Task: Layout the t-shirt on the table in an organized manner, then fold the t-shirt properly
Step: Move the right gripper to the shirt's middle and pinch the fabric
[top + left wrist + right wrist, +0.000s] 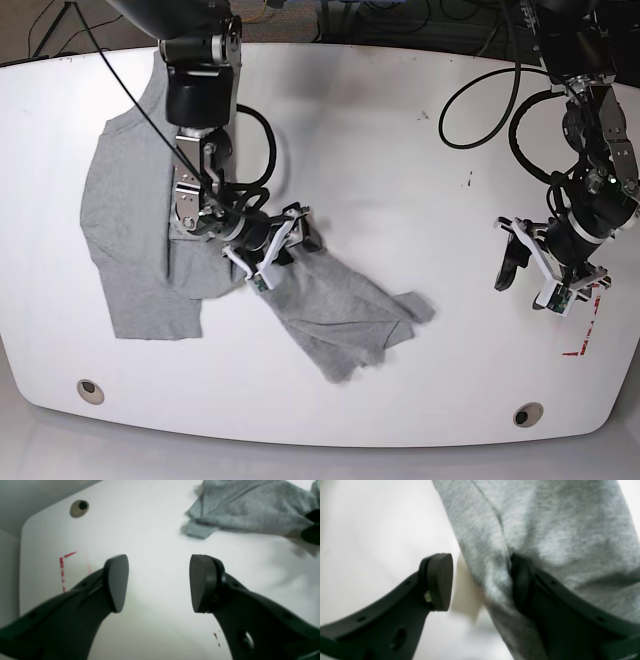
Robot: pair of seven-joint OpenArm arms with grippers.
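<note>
Sprawling across the white worktop (350, 150), the grey t-shirt (140, 230) lies half spread and half bunched. Its broad body rests flat on the side of the base view where the right arm works, and a twisted length of cloth runs from there toward the middle of the worktop, ending in a rumpled sleeve.

The right hand (268, 250) sits low over the shirt where the flat part meets the twisted part. From its wrist camera one finger (437, 582) stands bare over the white surface, while the other is pressed into the grey cloth, which drapes over and around it. A gap shows between the bare finger and the fabric, so the jaws stand partly apart; cloth lies between them, but I cannot tell whether they have a real hold on it.

The left hand (545, 265) hangs well apart from the shirt, above bare worktop near the red tape mark (585, 330). Its two fingers (117, 582) stand wide apart with only white surface showing between them, holding nothing. In that wrist view the shirt's crumpled end (250, 510) lies farther off, and a round grommet hole (79, 508) sits near the worktop's curved corner. A second grommet hole (90, 389) shows near the front edge in the base view.
</note>
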